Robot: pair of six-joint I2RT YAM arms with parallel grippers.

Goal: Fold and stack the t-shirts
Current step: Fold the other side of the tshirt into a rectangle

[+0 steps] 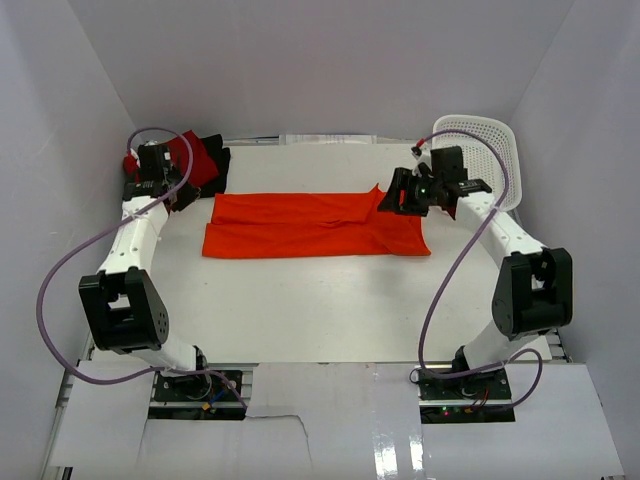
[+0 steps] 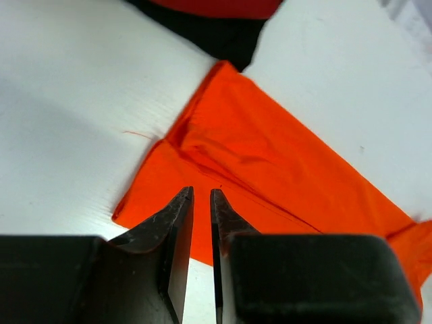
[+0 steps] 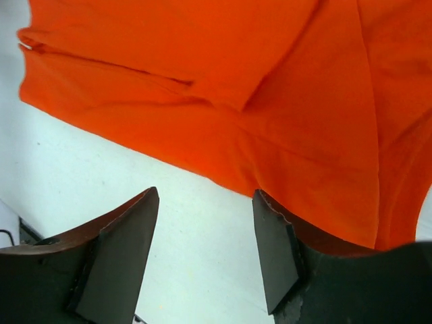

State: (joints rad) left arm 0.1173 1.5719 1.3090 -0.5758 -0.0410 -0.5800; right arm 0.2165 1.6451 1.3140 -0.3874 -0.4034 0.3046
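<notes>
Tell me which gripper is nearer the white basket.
Right. The right gripper sits at the right end of the orange t-shirt, just left of the white basket. The left gripper is across the table, at the shirt's left end.

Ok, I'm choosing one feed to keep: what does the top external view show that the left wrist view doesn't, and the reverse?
Only top external: the white basket, the right tool by the orange t-shirt, that shirt's full length. Only left wrist: the left tool close up, narrowly parted, holding nothing. Both: the orange t-shirt's left end, the red t-shirt and black t-shirt beyond it.
</notes>
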